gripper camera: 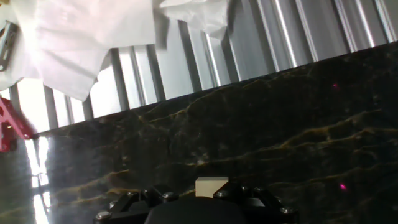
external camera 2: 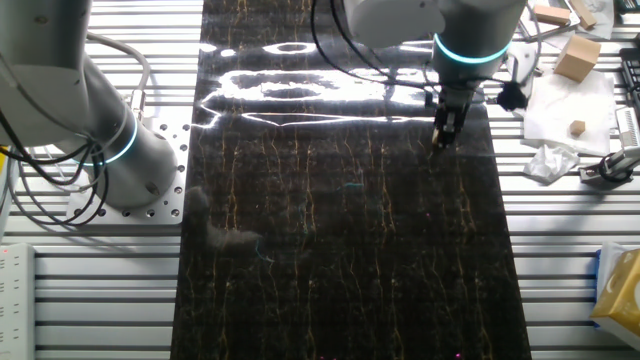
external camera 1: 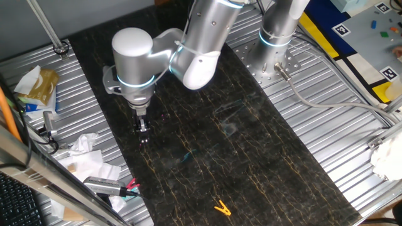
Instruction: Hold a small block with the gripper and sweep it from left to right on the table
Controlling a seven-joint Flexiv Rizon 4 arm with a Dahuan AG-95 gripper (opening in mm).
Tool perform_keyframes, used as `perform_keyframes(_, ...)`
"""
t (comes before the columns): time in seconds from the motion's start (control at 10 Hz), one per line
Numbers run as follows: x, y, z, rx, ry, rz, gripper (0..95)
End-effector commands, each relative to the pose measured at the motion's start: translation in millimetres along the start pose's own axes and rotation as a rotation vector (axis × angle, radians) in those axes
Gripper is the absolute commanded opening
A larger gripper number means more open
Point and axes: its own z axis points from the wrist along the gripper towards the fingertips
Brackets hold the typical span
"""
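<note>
The small block, a pale tan cube, sits between my black fingers at the bottom of the hand view. The gripper is shut on it. In one fixed view the gripper points straight down at the left part of the black gold-veined table, with its tip at or just above the surface. In the other fixed view the gripper stands near the table's right edge. The block is small but can be made out between the fingertips in that view.
White crumpled paper and clutter lie on the ribbed metal beside the table edge nearest the gripper. A yellow clip lies at the table's near end. Spare wooden blocks rest on paper off the table. A second arm's base stands at the far end.
</note>
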Motion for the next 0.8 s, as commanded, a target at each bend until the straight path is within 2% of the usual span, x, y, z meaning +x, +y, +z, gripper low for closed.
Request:
perform_keyframes(0.1,0.0,6.5,-0.2,0.0,0.0,0.008,57.0)
perform_keyframes(0.8,2.2,21.0,-2.1,-0.004,-0.014,0.023,57.0)
